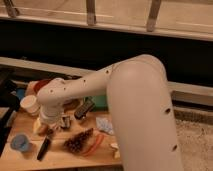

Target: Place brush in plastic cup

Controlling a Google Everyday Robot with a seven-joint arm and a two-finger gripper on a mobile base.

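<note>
Gripper (56, 126) hangs low over the wooden worktop (65, 159), right at the head end of the slim black-handled brush (43, 149). Clenched or released, I cannot tell. Brush lies flat, just beside the small light-blue plastic cup (20, 143), not in it.

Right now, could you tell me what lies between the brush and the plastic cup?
Only bare tabletop, in the camera view; the gripper is close by the brush.
</note>
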